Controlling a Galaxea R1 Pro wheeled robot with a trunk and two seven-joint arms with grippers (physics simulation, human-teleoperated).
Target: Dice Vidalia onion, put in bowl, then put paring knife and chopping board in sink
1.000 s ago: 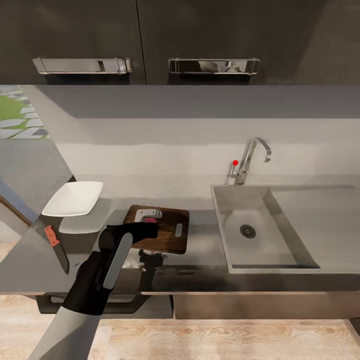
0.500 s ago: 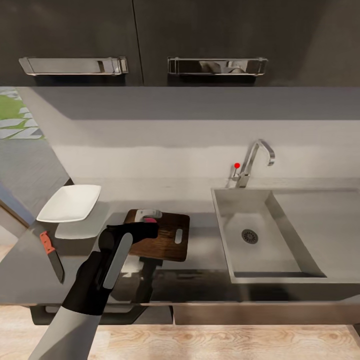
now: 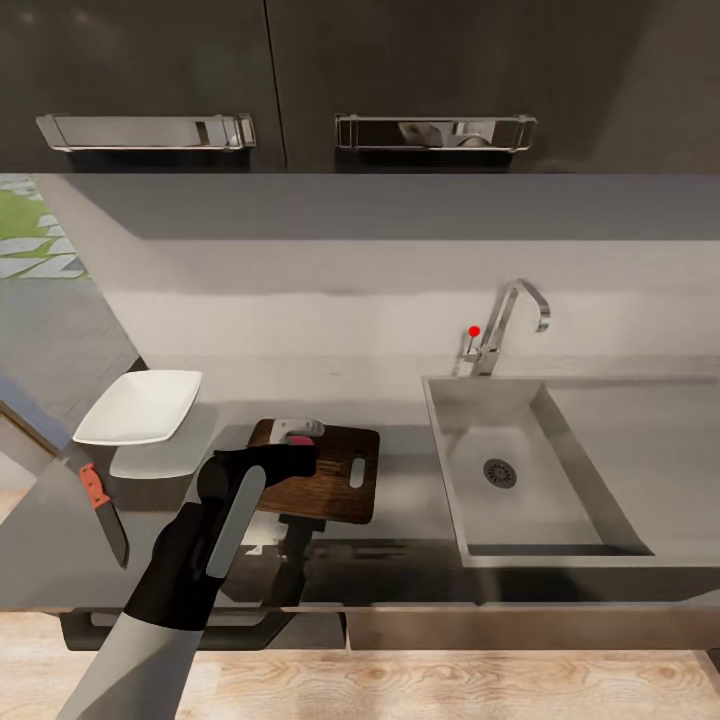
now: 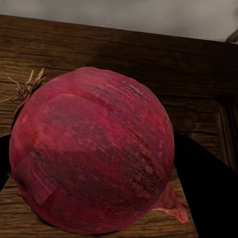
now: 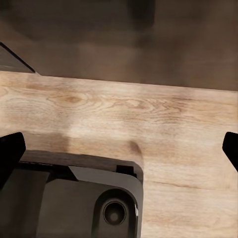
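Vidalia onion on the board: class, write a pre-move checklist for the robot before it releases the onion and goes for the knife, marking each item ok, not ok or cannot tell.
1. Round pinkish-red Vidalia onion is over the brown wooden chopping board: ok.
2. Onion rests on the board, not hanging above it: cannot tell.
3. Left gripper holds the onion: ok, it sits between the dark fingers.
4. Stainless-steel sink is free of the onion: ok.
5. Knife with the orange-red handle lies free on the grey countertop: ok.
6. White square bowl stands ready beside the board: ok.
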